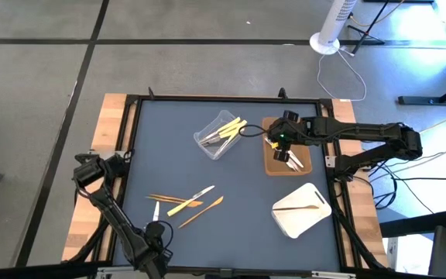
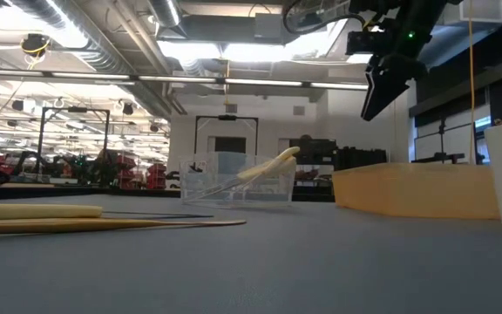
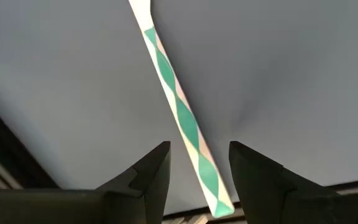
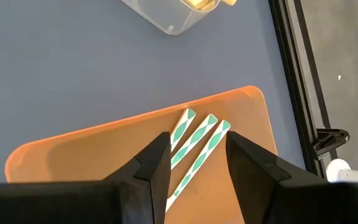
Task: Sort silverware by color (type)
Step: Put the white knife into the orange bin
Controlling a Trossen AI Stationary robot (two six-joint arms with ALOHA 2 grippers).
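On flat brown tray (image 4: 104, 146): 3 thin green-white patterned utensils (image 4: 194, 140); side by side.

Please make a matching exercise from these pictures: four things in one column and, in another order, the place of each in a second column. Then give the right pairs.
Things:
1. Right pincer
2. Left pincer
3. Clear tub
4. White tray

Places:
A. Near the table's middle, holding yellow utensils
B. At the table's near edge, over a green-patterned handle
C. Above the brown tray, where three green-patterned handles lie
D. Near the table's right corner, with an orange-brown utensil on it

Pairs: 1-C, 2-B, 3-A, 4-D
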